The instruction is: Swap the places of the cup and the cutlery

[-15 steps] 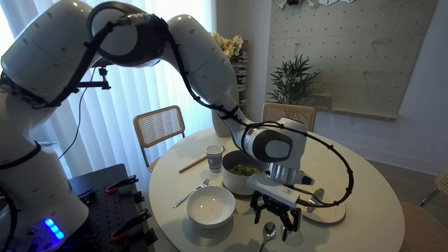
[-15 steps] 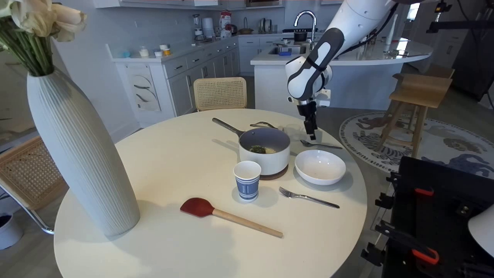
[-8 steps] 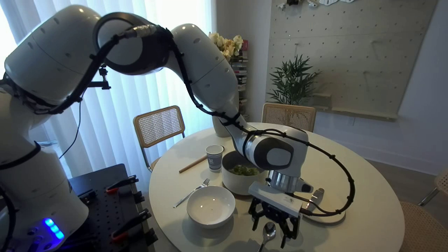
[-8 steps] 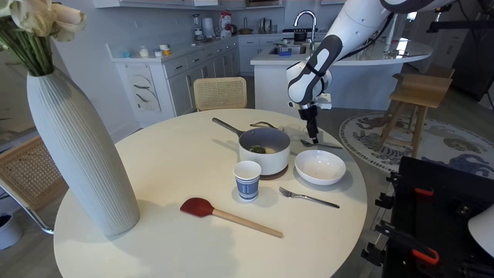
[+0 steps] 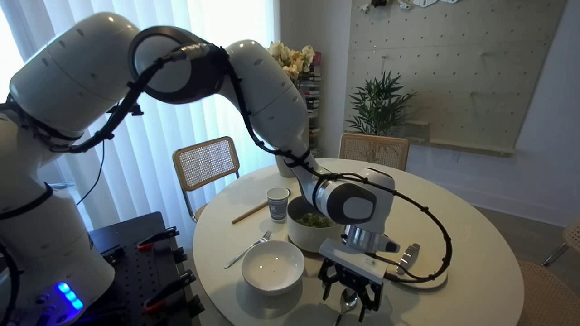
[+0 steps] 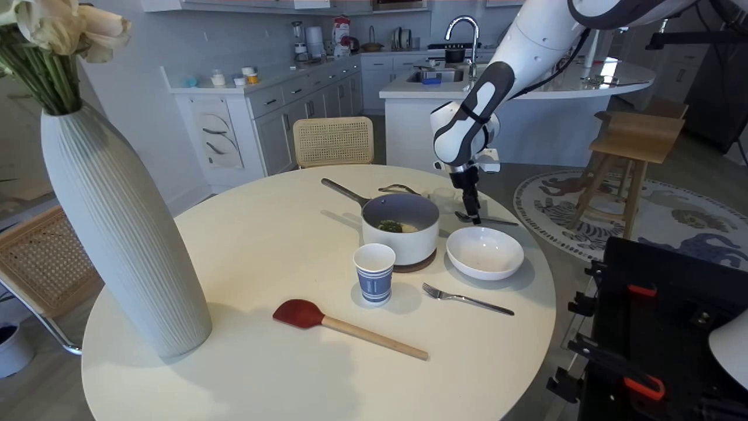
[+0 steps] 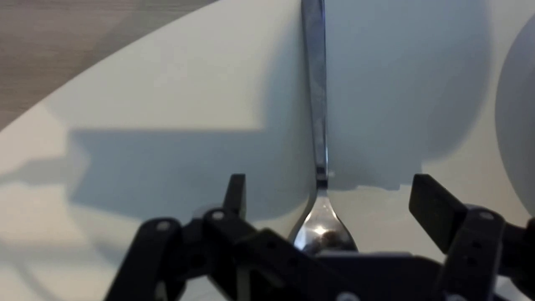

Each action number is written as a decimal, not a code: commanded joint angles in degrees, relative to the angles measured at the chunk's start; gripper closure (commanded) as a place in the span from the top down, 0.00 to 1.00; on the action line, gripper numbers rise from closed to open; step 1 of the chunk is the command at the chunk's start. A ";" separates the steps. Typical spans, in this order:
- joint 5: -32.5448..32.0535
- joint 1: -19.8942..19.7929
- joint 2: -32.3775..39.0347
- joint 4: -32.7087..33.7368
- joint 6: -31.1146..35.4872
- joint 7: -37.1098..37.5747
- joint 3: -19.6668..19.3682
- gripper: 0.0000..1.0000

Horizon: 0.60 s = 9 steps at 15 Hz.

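Hanging with jaws spread wide, your gripper (image 7: 329, 192) is bracketing the spoon (image 7: 320, 125) lying on the table (image 7: 188, 83), its handle (image 7: 317, 62) running toward the edge, crosswise to your closing line.

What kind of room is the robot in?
It looks like a kitchen with a place to eat, probably in somebody's home. There's a round table with a cooking pot on it, and beyond it you can see white cabinets and a shiny tap.

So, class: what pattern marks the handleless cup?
The handleless cup is white with blue bands, clearest in an exterior view.
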 commanded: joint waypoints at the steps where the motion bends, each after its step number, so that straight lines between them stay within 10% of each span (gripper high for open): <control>1: -0.28 -0.11 0.21 1.03 -0.99 -1.43 -0.04 0.95; 9: -0.37 -0.37 0.24 0.90 -0.75 -1.35 -0.29 0.29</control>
